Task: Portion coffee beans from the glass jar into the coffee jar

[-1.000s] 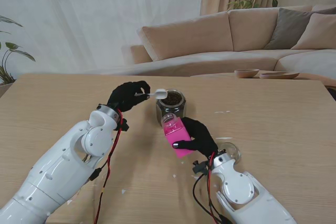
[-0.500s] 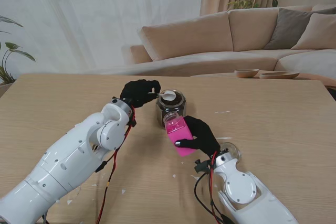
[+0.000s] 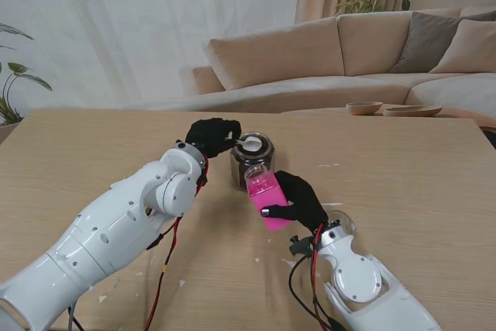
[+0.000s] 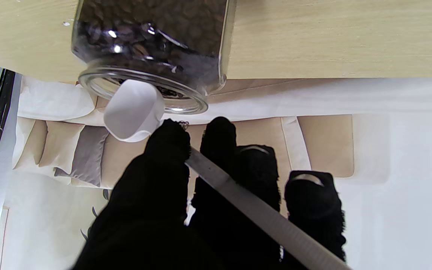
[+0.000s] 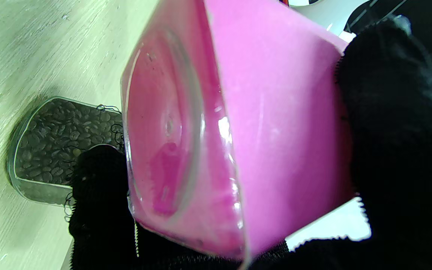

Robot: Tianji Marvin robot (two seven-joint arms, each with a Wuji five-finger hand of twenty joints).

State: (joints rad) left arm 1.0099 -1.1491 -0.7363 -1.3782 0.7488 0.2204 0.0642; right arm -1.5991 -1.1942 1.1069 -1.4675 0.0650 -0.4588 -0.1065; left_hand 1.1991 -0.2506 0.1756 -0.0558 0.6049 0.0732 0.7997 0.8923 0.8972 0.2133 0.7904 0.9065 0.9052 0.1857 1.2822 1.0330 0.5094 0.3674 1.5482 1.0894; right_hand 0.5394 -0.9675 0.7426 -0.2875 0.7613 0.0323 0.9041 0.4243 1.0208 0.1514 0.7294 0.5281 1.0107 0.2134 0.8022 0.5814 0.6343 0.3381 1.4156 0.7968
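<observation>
Beans point(image 4: 152, 22) sit in the glass jar point(image 3: 252, 159) mid-bench; left hand point(image 3: 211, 136) grips the scoop point(image 3: 249, 143), its bowl at the jar mouth. Right hand point(image 3: 298, 201) holds the pink coffee jar point(image 3: 266, 195) tilted close, seemingly empty, so portioning has barely begun

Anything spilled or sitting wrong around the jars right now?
No beans spilled. The pink coffee jar is tilted in the right hand, seemingly deliberately. Small pale flecks dot the wooden table; I can't tell what they are.
</observation>
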